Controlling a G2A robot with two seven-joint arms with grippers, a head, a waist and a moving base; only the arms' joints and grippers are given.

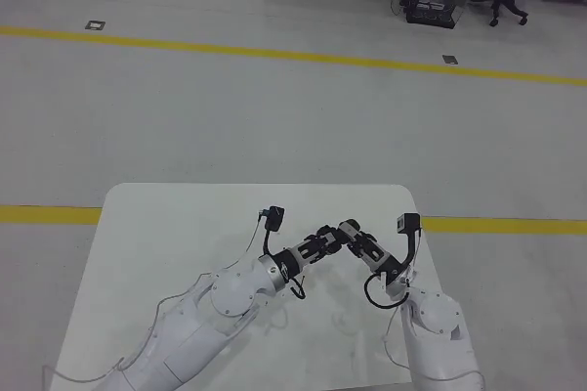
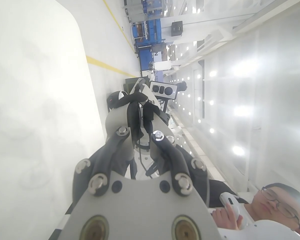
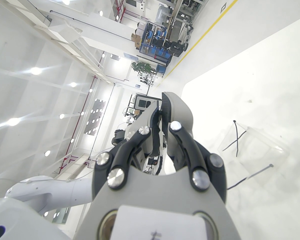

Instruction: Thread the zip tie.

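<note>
Zip ties (image 3: 236,138): two black ones are seen crossed inside a clear box (image 3: 277,148) on the table (image 3: 265,76), in the right wrist view. A third tie (image 3: 255,173) is laid across the box's edge, its head over the box and its tail out on the tabletop. All three are well apart from both grippers.

Right gripper (image 3: 162,96): jaws are closed down to a narrow slit, pads facing each other. Whether anything is pinched there cannot be told. It is held up off the table, with the box off to one side below it.

Left gripper (image 2: 133,98): jaws are drawn together at the tips, with only a thin gap further back between the black pads (image 2: 132,118). What is held, if anything, cannot be made out. The right arm's wrist is seen just past the fingertips.

Top view: the left gripper (image 1: 329,238) and right gripper (image 1: 350,231) are brought tip to tip above the table (image 1: 176,254), in its far half, slightly towards the right side. Contact between them cannot be confirmed. The left arm is angled in from the near left corner, the right arm from the near right edge. No tie can be resolved between the tips at this scale.

A yellow floor line (image 1: 39,213) is seen running behind the table.
</note>
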